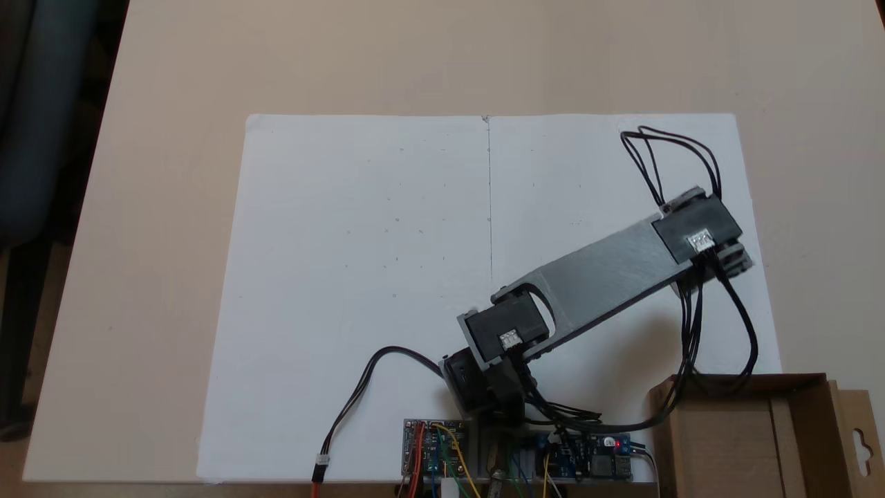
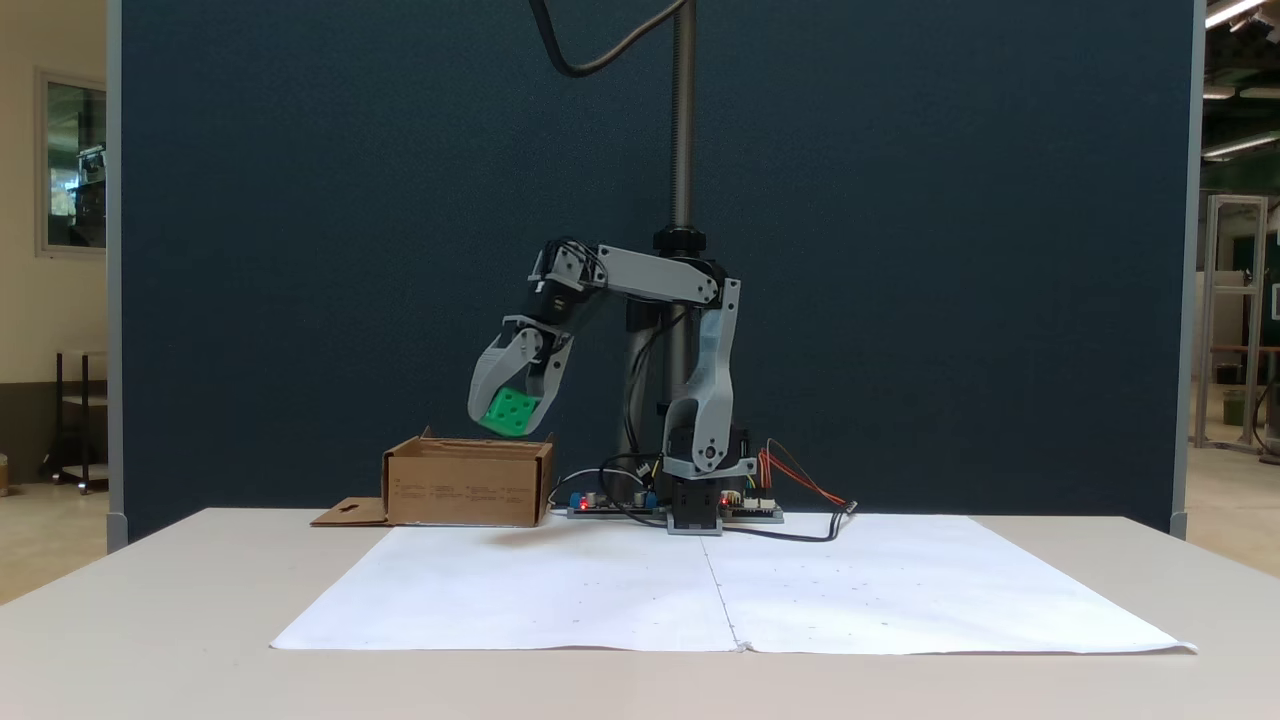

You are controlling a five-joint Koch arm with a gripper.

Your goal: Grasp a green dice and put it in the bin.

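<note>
In a fixed view from the front, the green dice (image 2: 508, 411) hangs in the air between the grey jaws of my gripper (image 2: 503, 414), which is shut on it. It hovers over the paper in front of the bin (image 2: 467, 483), a low brown cardboard box with a flap lying flat to its left. In the fixed view from above, the bin (image 1: 760, 436) sits at the bottom right corner with its hang-hole flap at the right, and the arm's elbow (image 1: 698, 232) reaches out to the upper right; the dice is hidden there.
White paper sheets (image 1: 366, 277) cover the table in front of the arm. The arm base, circuit boards (image 1: 435, 449) and loose black cables (image 1: 359, 394) sit along the table's near edge beside the bin. A metal pole (image 2: 683, 120) rises behind the base.
</note>
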